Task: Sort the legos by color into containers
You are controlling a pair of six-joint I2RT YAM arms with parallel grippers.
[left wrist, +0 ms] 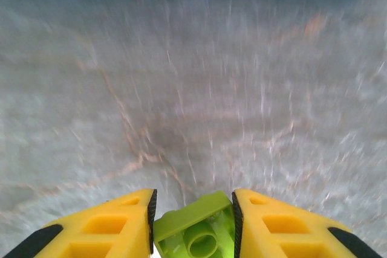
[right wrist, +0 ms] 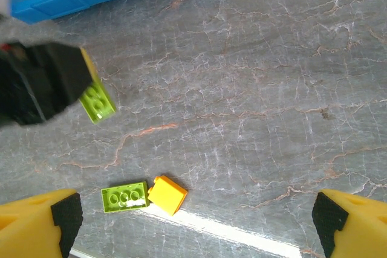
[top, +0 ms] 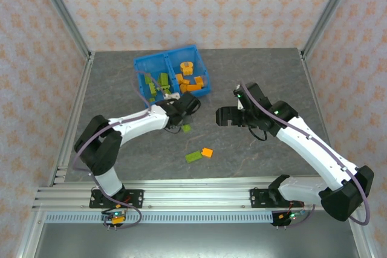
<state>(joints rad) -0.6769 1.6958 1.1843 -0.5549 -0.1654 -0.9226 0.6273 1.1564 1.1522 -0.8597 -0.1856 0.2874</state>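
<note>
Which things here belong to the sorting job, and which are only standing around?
Job: blue bin, green brick held in the left gripper, loose green plate, loose orange brick, sorted bricks in the bin.
Not the job: metal rail, patterned walls.

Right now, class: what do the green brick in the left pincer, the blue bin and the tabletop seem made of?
Green brick: likely moulded plastic, smooth, glossy, hollow tube underneath. Blue bin: probably plastic, uniform bright colour, thin walls. Tabletop: grey, veined like stone; stone or printed laminate, cannot tell.
</note>
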